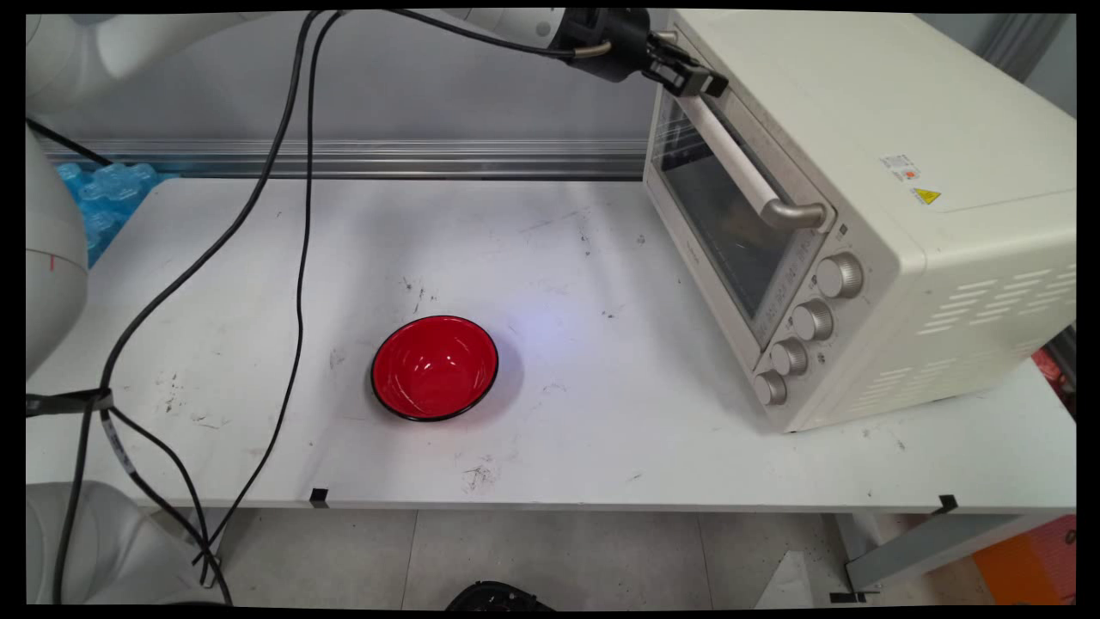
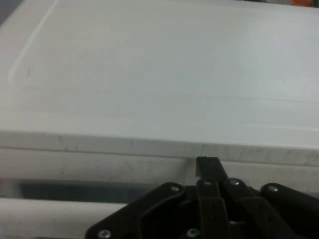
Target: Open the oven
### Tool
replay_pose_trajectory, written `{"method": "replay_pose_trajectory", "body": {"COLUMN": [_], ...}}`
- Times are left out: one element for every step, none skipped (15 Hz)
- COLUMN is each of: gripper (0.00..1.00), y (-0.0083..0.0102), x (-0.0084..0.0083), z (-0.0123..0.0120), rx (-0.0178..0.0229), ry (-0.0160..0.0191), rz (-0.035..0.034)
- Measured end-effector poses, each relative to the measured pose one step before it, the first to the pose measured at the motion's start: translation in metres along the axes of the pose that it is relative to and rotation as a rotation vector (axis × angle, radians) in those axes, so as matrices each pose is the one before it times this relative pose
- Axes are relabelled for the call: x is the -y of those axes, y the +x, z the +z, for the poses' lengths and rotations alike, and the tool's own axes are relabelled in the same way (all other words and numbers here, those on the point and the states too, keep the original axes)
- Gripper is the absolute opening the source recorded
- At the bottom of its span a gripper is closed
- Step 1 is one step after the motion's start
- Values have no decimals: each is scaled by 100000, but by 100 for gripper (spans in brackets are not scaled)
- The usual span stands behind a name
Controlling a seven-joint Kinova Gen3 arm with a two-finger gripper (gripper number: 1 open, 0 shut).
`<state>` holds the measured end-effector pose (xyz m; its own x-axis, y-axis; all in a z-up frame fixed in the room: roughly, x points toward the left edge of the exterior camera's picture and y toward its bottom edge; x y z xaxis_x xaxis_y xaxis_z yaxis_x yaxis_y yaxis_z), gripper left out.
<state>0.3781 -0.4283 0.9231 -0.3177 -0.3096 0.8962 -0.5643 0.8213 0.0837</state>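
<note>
Gripper (image 1: 698, 82) sits at the upper edge of the oven (image 1: 868, 206) door, by the far end of its handle (image 1: 746, 168), touching or nearly so. Fingers (image 2: 208, 169) look pressed together in the hand view, nothing between them. Oven door is shut. Red bowl (image 1: 435, 367) sits on the desk (image 1: 601, 430), well apart from the oven's front, upright.

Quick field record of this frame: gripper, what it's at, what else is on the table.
gripper: fingers shut, at the top front edge of the oven, above the far end of the door handle
oven: cream, on the table's right side, door closed
handle: across the door's top
knobs: four, in a column beside the door
bowl: red, empty, upright, mid-table
table: white, scuffed
</note>
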Motion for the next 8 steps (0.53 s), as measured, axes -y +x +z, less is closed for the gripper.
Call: {"method": "replay_pose_trajectory", "body": {"gripper": [0, 0, 0, 0, 0, 0, 0, 0], "y": [-110, -76, -111, -115, -136, -107, -73, -116], "x": [25, 16, 21, 8, 28, 21, 15, 34], "z": [-60, -48, -65, -87, -113, -106, -80, -146], "rx": [334, 226, 337, 408, 433, 353, 255, 352], "ry": [-57, -50, -85, -125, -89, -84, -77, -65], "rz": [183, 128, 165, 271, 241, 215, 101, 178]}}
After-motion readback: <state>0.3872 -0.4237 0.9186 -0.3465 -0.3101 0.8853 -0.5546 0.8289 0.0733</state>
